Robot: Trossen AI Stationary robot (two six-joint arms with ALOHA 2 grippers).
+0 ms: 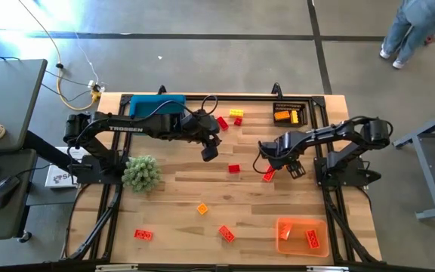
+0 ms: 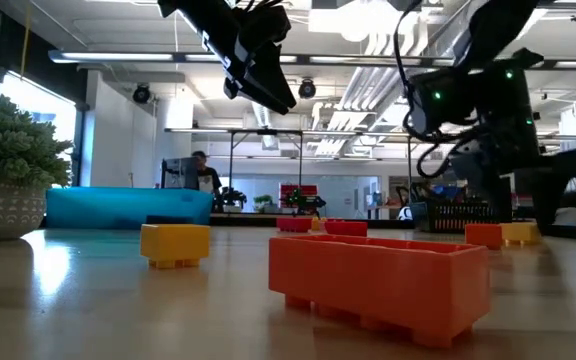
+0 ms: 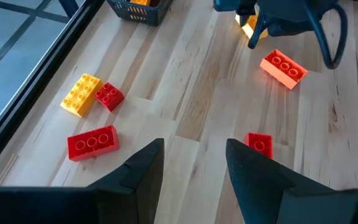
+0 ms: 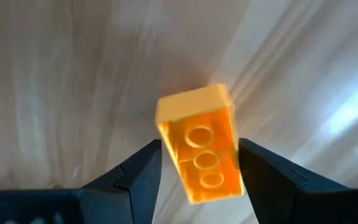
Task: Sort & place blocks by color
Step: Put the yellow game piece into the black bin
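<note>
- Room: grey concrete floor around a light wooden desk (image 1: 180, 193); a person's legs (image 1: 410, 30) at the far right edge of the high view; second dark desk with a mouse (image 1: 6, 185) off to the left.
- Left arm (image 1: 127, 127) reaches across the far half of the desk. Left gripper (image 1: 210, 151) hangs above the wood, clear of everything; fingers (image 3: 148, 168) apart with bare desk in the gap, holding nothing.
- Right arm (image 1: 353, 136) reaches in from the right side. Right gripper (image 1: 287, 165) sits low near mid-desk; fingers (image 4: 143, 171) are set narrowly either side of an orange block (image 4: 201, 152), which sits tilted between them. Contact looks likely but I cannot tell for certain.
- Blue bin (image 1: 157, 104) at the far left edge; black basket (image 1: 289, 113) at the far right with orange and yellow blocks in it; orange bin (image 1: 302, 236) near right with a red block inside.
- Green fuzzy plant (image 1: 142, 172) on the left side, near the left arm's base.
- Loose blocks: yellow block (image 1: 236, 112) and two red blocks (image 1: 222, 122) at the far centre; small red block (image 1: 234, 168) mid-desk; red block (image 1: 269, 175) just beside the right gripper; small orange one (image 1: 202, 208) and two red ones (image 1: 226, 233), (image 1: 143, 235) along the near side.
</note>
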